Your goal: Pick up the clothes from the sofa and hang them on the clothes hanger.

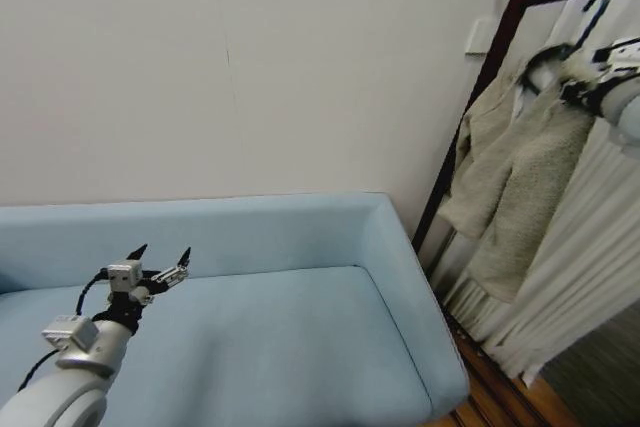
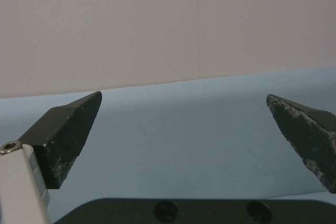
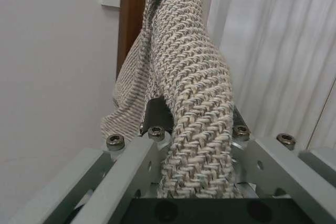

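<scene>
Left tool [image 1: 161, 252], spread apart, hovers over sofa [image 1: 300, 347] — right tool [image 1: 590, 87], raised, clamps sweater [image 1: 520, 187].

The left arm [image 1: 70, 372] is rising from the lower left of the frame, its forearm angling up and inward, and the left gripper [image 1: 163, 255] is pointing away from the robot. Its jaws are standing wide apart with nothing between them, the two dark pointed fingertips [image 2: 68, 129] well separated. The right arm [image 1: 628, 107] is entering at the upper right edge, raised high, and the right gripper [image 1: 572, 72] is pinching the knitted sweater [image 3: 197, 87] between its jaws.
</scene>
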Controlling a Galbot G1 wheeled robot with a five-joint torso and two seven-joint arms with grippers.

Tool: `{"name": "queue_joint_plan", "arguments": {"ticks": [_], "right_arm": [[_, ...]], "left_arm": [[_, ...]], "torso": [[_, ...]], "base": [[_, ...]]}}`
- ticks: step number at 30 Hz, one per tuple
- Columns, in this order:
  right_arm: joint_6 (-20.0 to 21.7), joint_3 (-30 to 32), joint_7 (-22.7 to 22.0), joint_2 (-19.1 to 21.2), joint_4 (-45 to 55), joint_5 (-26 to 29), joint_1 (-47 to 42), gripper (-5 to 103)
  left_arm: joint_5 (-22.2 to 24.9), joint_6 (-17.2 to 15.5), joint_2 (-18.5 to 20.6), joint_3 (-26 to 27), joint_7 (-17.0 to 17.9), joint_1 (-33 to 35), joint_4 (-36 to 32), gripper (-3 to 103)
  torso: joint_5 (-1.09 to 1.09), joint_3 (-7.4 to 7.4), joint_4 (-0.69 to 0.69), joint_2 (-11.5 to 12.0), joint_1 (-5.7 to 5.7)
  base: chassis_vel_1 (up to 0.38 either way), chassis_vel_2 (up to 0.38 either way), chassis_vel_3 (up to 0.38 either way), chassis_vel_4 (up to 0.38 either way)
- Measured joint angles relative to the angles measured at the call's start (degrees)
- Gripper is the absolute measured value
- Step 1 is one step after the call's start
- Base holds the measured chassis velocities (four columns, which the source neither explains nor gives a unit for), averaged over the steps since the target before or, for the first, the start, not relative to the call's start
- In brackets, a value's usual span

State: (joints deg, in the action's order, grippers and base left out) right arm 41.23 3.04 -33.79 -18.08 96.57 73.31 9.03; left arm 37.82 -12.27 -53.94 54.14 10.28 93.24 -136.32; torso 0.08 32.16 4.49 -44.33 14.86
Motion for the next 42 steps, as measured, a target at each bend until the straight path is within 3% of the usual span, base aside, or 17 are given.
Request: {"name": "queue_joint_plan", "arguments": {"ticks": [5,6,9,16,21,30,34,36,37,38,39,41,42], "right_arm": [[0.32,0.50,-2.28,2.19,2.91,5.38,0.08,10],[0.40,0.50,-3.82,3.51,3.83,9.11,0.39,10],[0.49,0.40,-3.62,6.28,3.64,11.66,0.55,10],[0.52,0.39,0.64,9.43,0.68,10.39,0.69,10],[0.54,0.69,5.57,11.41,-1.33,6.50,0.37,10],[0.57,-0.19,8.68,10.32,-4.12,3.06,2.62,10],[0.56,-7.19,8.88,7.33,-6.17,1.75,8.13,10],[0.72,-22.88,7.81,2.58,-9.63,2.64,19.07,10],[0.72,-22.88,7.81,2.58,-9.63,2.64,19.07,10],[0.83,-28.65,7.35,0.58,-11.45,3.39,24.72,10],[0.86,-32.56,6.98,-1.05,-13.07,3.64,29.71,10],[0.82,-36.90,6.47,-3.13,-14.75,3.87,38.01,10],[0.76,-37.27,6.50,-3.26,-14.73,3.65,39.56,10]], "left_arm": [[-0.09,-0.01,-0.20,0.02,-0.07,0.17,-0.37,100],[-0.10,-0.01,-0.13,0.02,-0.11,0.15,-0.55,100],[-0.08,-0.02,0.37,0.02,-0.17,-0.35,-0.51,100],[-0.02,-0.01,0.60,-0.78,-0.39,-1.09,-0.13,100],[-0.02,0.03,1.07,-1.64,-0.51,-1.75,0.20,100],[0.12,-0.01,1.57,-2.45,-0.52,-2.87,0.59,100],[0.19,-0.08,1.68,-2.53,-0.49,-3.13,0.79,100],[0.22,-0.09,1.63,-2.46,-0.47,-3.20,1.01,100],[0.22,-0.09,1.63,-2.46,-0.47,-3.20,1.01,100],[0.24,-0.08,1.51,-2.31,-0.45,-3.22,1.03,100],[0.25,-0.08,1.26,-2.04,-0.44,-3.20,1.05,100],[0.26,0.01,0.46,-1.58,-0.59,-2.89,1.17,100],[0.25,0.05,0.14,-1.50,-0.79,-2.77,1.29,100]], "torso": [[0.00,-0.01,0.00,-0.01,-0.01],[0.00,0.00,-0.04,-0.01,-0.02],[0.01,0.00,-0.04,-0.01,-0.01],[0.02,0.00,-0.02,-0.01,-0.01],[0.02,0.01,-0.03,-0.01,-0.01],[0.01,0.01,-0.01,-0.01,-0.01],[-0.01,-0.01,0.05,-0.02,-0.02],[0.06,0.03,-0.04,0.00,0.00],[0.06,0.03,-0.04,0.00,0.00],[0.13,0.06,-0.08,0.02,0.02],[0.11,0.08,-0.15,0.03,0.06],[-0.16,0.04,-0.14,0.01,0.05],[-0.19,0.01,-0.12,0.00,0.03]], "base": [[0.000,0.000,0.000,0.000],[0.000,0.000,0.000,0.000],[0.000,0.000,0.000,0.000],[0.000,0.000,0.000,0.000],[0.000,0.000,0.000,0.000],[0.000,0.000,0.000,0.000],[0.000,0.000,0.000,0.000],[0.000,0.000,0.000,0.000],[0.000,0.000,0.000,0.000],[0.000,0.000,0.000,0.000],[0.012,0.029,0.050,0.014],[0.000,0.027,0.082,-0.001],[0.000,0.000,0.000,0.000]]}}
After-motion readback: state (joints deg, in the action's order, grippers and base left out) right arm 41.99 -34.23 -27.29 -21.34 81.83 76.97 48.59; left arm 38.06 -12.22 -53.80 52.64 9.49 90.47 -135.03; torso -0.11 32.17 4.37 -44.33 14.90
